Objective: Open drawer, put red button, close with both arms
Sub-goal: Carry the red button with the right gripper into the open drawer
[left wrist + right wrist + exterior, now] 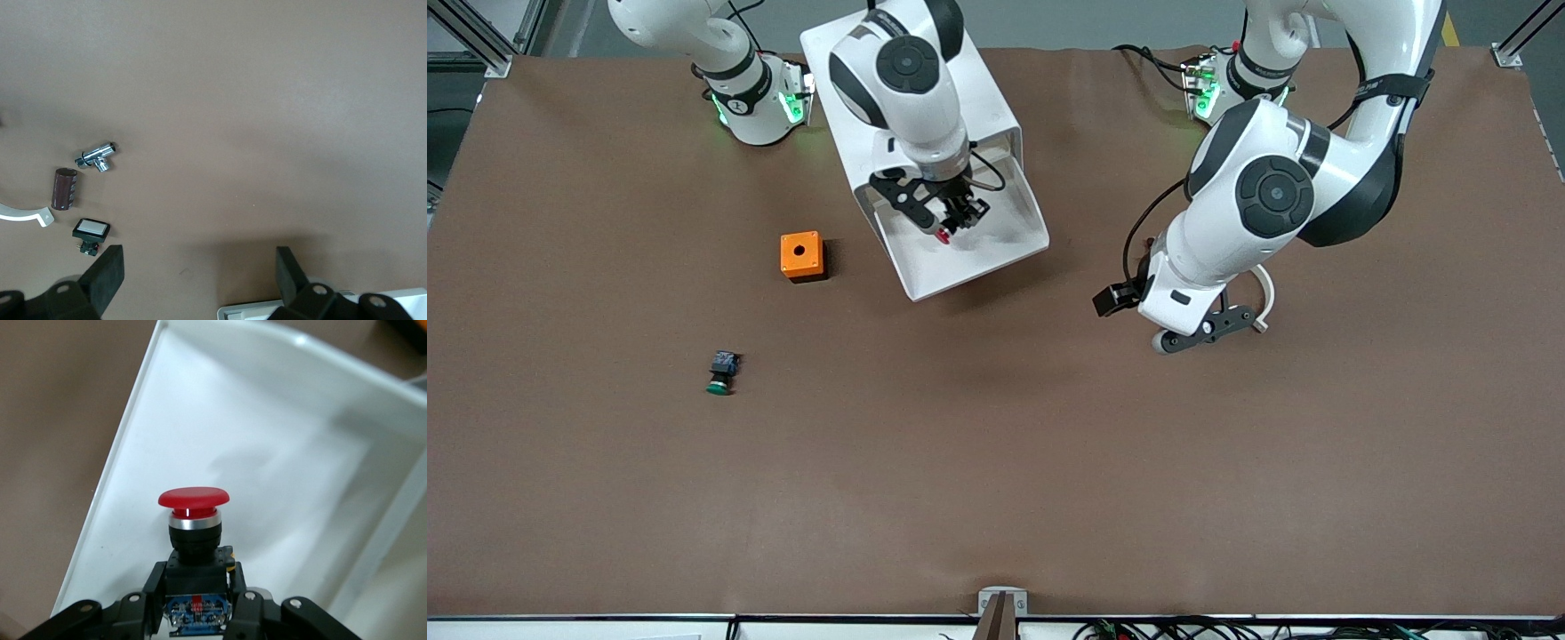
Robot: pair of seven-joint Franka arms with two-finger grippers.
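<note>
Red button [193,520] sits clamped by its body in our right pincer [951,218], over the open drawer [1009,240]. We should lower it close to the tray floor before releasing. Our left pincer [200,280] waits over the worktop [1049,462], fingers apart.

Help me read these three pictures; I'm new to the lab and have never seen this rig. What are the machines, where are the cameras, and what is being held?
Two white robot arms stand at a brown table. One picture looks down from a high camera facing them; the other two come from cameras on each arm's wrist.

The right pincer is shut on the red button, over the open white drawer. The left pincer is open over bare table, waiting.

On the table lie an orange box and, nearer the front camera, a green button. The left wrist view also shows a chrome fitting, a brown cylinder and a small white-faced switch.
</note>
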